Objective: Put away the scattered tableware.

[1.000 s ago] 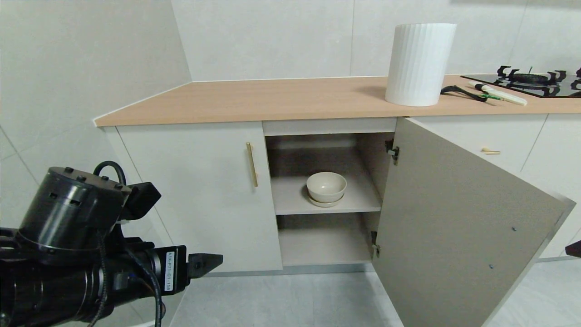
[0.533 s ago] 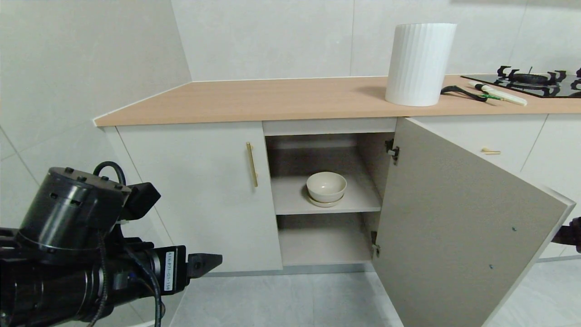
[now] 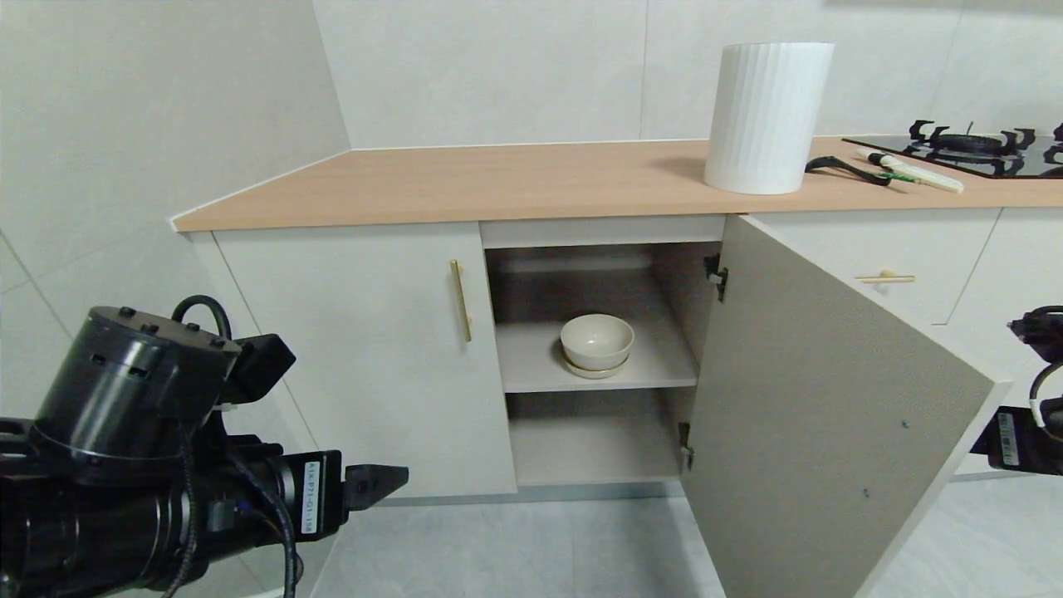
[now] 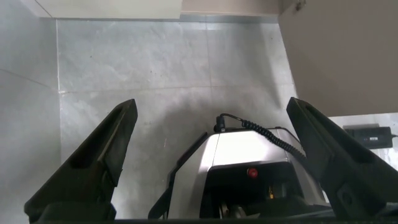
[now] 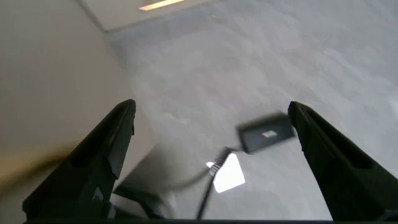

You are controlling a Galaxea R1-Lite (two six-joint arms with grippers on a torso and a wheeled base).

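You are holding your left claw spread wide at lower left. Mid-frame, the beige bowl is sitting on a saucer on the open cabinet's upper shelf. Your right claw is gaping empty beside the cabinet door, far right.

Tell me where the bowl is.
In the head view, the bowl sits on a small plate on the upper shelf, between the gold door handle and the open door.
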